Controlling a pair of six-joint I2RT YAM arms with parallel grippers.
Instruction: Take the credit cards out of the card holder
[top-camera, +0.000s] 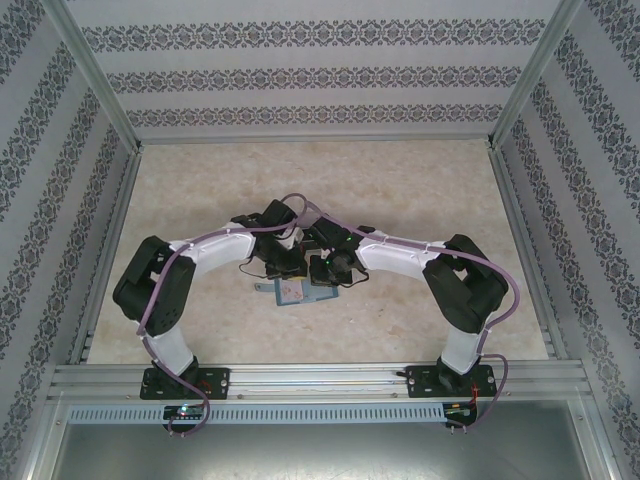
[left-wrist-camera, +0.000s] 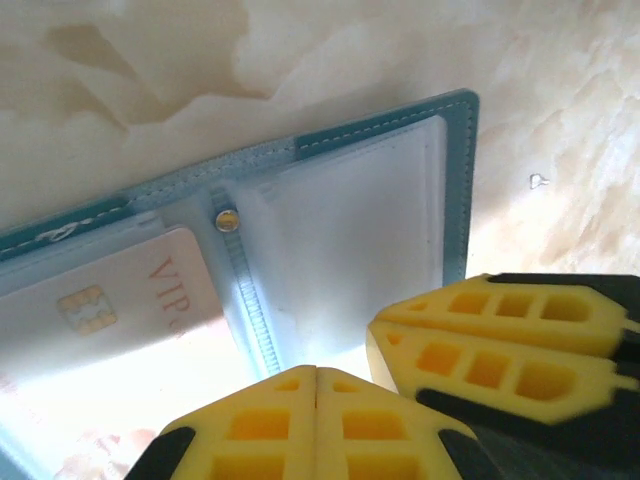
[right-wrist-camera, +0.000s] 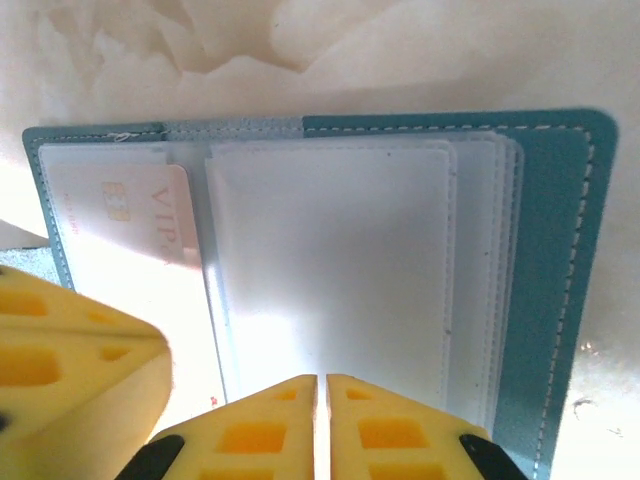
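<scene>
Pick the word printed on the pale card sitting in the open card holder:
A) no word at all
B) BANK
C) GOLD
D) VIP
D: the pale card tucked in a pocket of the card holder shows the letters VIP.

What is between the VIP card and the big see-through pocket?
Left wrist view: the stitched middle fold of the card holder, with a round stud at its top, runs between the VIP card and the pocket.

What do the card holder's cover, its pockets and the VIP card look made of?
Card holder cover: matte teal, stitched edge, probably fabric or faux leather. Pocket sleeves: frosted translucent plastic, layered edges. VIP card: pale, glossy, likely plastic, gold chip.
</scene>
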